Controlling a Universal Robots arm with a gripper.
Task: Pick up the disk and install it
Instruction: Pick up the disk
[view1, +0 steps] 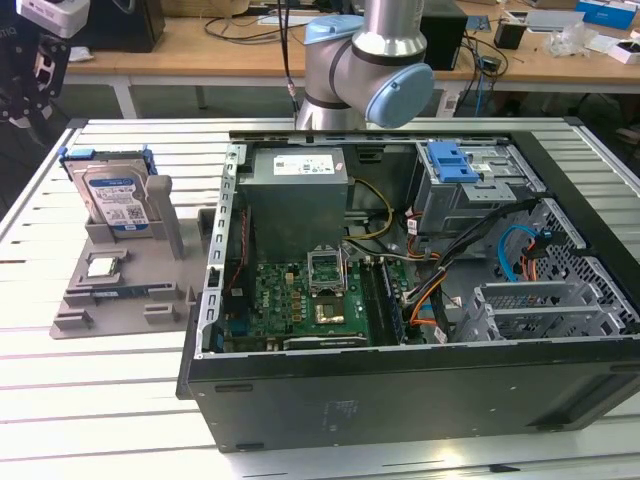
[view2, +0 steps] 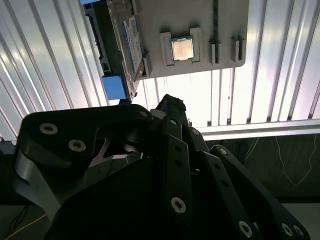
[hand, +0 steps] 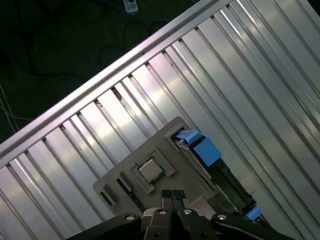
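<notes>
The disk (view1: 115, 200) stands upright in a grey holder (view1: 120, 305) at the exterior view's left. It is silver with a blue-and-white label and a blue bracket around it. In both wrist views it shows edge-on, its label side (view2: 132, 37) facing out across the holder and its blue bracket tab (hand: 205, 150) sticking out. My gripper (view1: 20, 110) hangs above and beyond the holder, well clear of the disk. The fingertips (hand: 166, 194) press together in the first wrist view, with nothing between them. The black linkage of the gripper (view2: 170, 102) covers much of the second wrist view.
A small square silver chip (view1: 103, 266) lies in a pocket of the holder. The open computer case (view1: 400, 385) takes up the exterior view's right, with a metal drive cage and blue latch (view1: 452, 162) at its back. The slatted metal table (view1: 100, 400) carries both.
</notes>
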